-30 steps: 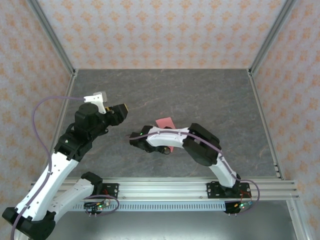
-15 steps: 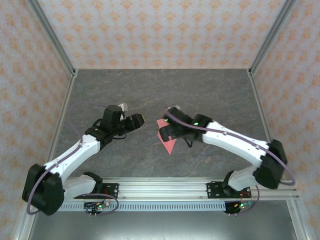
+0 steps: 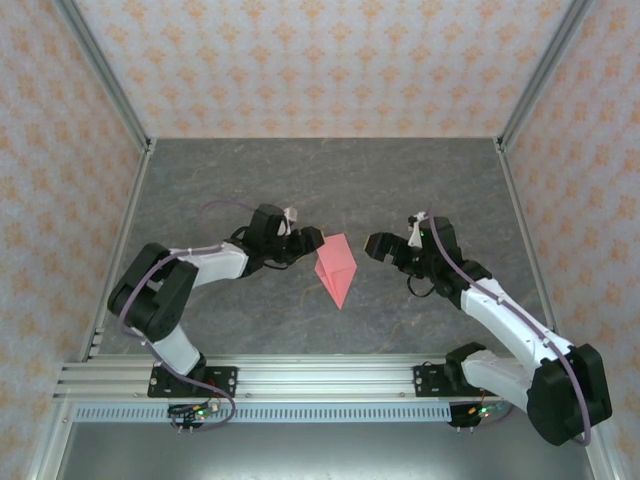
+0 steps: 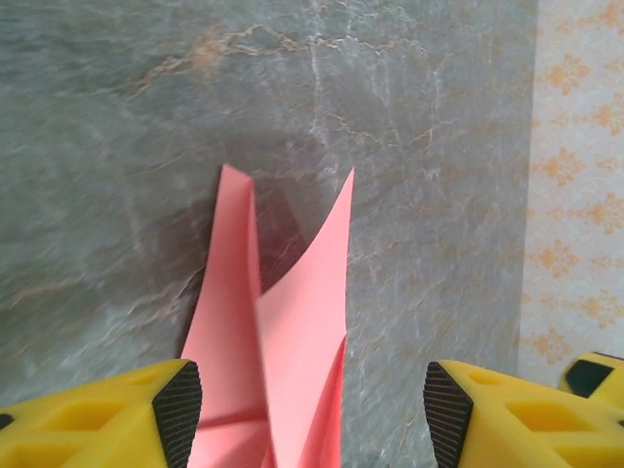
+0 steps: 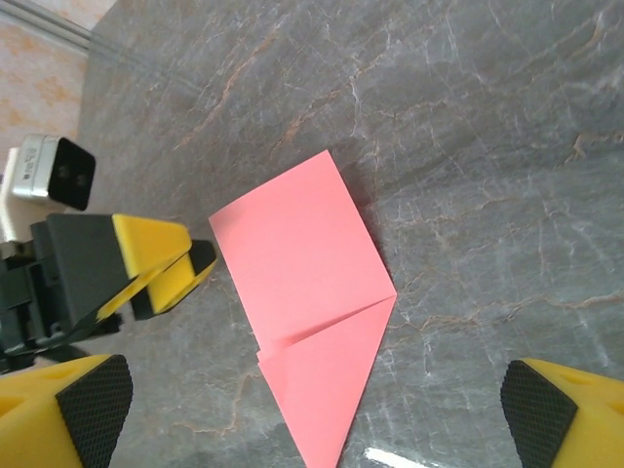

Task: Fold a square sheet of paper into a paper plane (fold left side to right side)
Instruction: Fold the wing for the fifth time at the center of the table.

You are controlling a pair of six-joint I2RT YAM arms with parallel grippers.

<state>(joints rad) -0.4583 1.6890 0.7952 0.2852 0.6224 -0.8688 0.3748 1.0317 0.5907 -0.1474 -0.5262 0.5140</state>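
Folded paper [image 3: 335, 268] is lying mid-table between the two claws, long axis running far-to-near, sharp tip pointing toward the arm bases. Left gripper [image 3: 311, 240] is sitting at its far-left edge, jaws open around the raised flaps, pinching nothing. Right gripper [image 3: 377, 246] is hanging wide open and empty, slightly farther off.

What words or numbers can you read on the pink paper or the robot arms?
None can be read anywhere.
The pink paper is plain, no writing.
The left arm and right arm show no readable label.
The wall bears an orange ornament pattern, not letters.
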